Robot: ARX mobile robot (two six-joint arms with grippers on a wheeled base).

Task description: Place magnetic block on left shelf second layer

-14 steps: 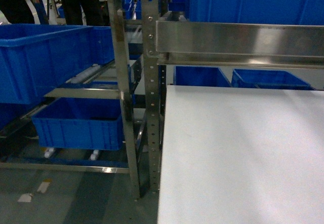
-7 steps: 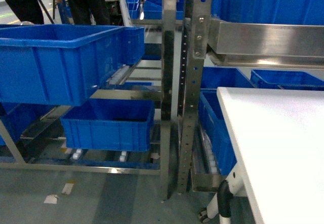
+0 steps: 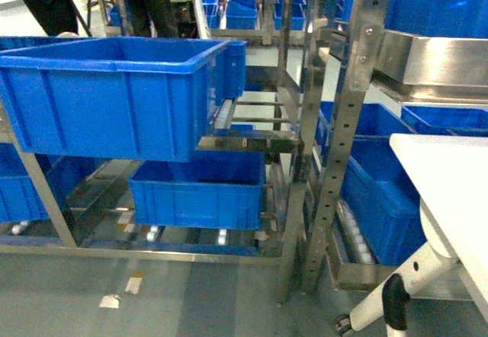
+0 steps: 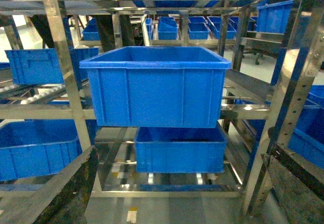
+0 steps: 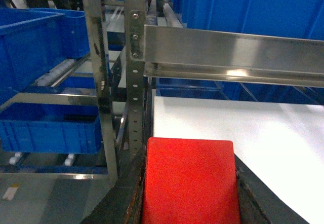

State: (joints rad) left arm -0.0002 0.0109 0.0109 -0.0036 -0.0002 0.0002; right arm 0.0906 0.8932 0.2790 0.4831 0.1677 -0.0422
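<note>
Magnetic block [image 5: 188, 181], plain bright red and flat-faced, is pinched between the right gripper's [image 5: 188, 193] dark jaws; the left gripper's jaws are spread.

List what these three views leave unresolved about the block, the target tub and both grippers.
- Magnetic block: right wrist view, lower part cut off by frame edge.
- Large blue tub: head view, near wall hides its floor.
- Left gripper: only dark blurred finger edges; opening unclear.
- Head view: neither gripper appears.

large blue tub [image 4: 154, 87] on steel rack tier [image 4: 45, 112] | smaller blue crate [image 4: 179, 150] directly below
</note>
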